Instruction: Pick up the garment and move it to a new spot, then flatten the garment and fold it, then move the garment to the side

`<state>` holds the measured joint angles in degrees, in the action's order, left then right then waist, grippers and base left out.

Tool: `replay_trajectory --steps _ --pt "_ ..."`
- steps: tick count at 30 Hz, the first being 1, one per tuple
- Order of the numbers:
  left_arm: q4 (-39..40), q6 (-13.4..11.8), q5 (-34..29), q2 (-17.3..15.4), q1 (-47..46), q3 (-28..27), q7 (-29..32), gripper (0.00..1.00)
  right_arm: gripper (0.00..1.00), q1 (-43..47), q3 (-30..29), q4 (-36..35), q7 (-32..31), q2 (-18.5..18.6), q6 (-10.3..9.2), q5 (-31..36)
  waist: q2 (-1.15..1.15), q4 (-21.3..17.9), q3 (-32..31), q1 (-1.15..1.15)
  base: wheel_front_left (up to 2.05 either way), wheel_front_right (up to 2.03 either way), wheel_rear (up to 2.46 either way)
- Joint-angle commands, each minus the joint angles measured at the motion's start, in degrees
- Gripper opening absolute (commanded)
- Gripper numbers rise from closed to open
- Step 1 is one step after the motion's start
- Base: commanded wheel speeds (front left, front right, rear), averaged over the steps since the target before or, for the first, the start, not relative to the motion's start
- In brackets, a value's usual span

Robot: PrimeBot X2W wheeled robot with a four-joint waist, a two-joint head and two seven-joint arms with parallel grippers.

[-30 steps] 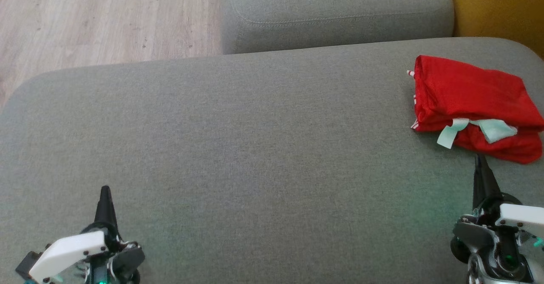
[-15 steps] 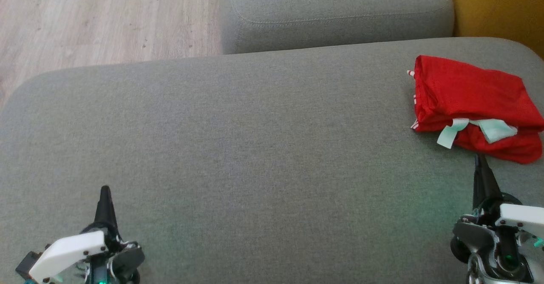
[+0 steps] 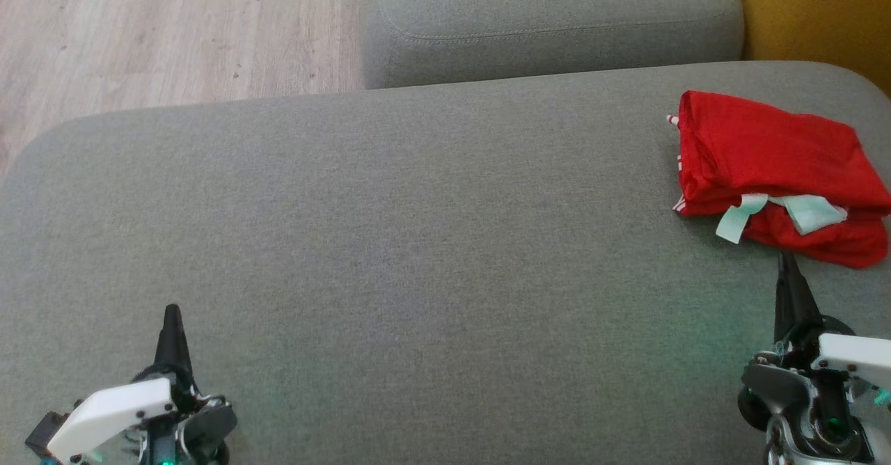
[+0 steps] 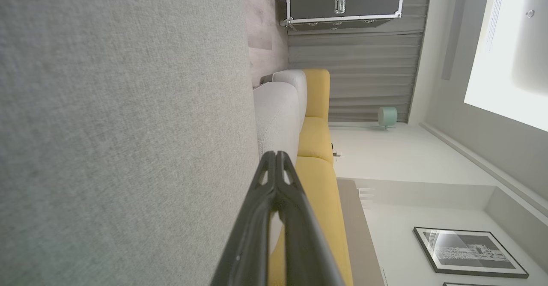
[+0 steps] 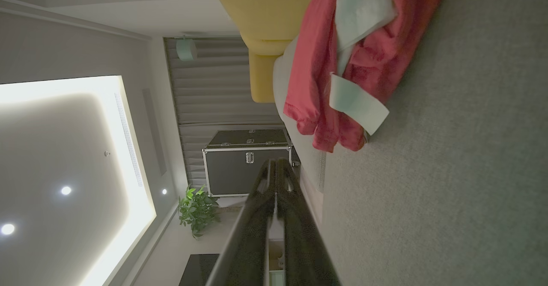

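Grey couch [image 3: 418, 242], wood floor [image 3: 139, 26] (yellow sofa [image 3: 814, 12] behind)

You have the red garment [image 3: 766, 148] lying folded into a compact bundle at the far right of the grey sofa cushion [image 3: 418, 228], close to the cushion's right edge. Its upper layer lies fairly smooth and slopes down to the right. The layer beneath bulges out rumpled along the near side. Between those two layers, on the near edge, you see pale mint strips [image 3: 739, 216]: a narrow one trails out to the near left, and a broader one sits just to its right. A bit of red-and-white striped trim [image 3: 677, 164] peeks out along the left edge. From the right wrist view the cloth looks pinker, its stacked folds loose and creased.
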<state>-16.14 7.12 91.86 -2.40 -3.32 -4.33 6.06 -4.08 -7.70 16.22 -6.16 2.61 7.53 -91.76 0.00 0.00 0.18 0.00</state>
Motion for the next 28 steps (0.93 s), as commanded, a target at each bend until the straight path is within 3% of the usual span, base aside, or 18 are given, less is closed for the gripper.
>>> replay_trajectory --steps 1,28 --pt "2.09 0.36 0.31 -0.48 -2.87 -2.18 0.43 0.00 0.00 -2.11 1.18 -2.20 -0.33 0.27 -0.04 -0.41 0.00 0.00 0.00 0.00 0.00 0.00 0.00" --pt "2.09 0.36 0.31 -0.48 -2.87 -2.18 0.42 0.00 0.00 -2.10 1.18 -2.20 -0.32 0.27 -0.04 -0.41 0.00 0.00 0.00 0.00 0.00 0.00 0.00"
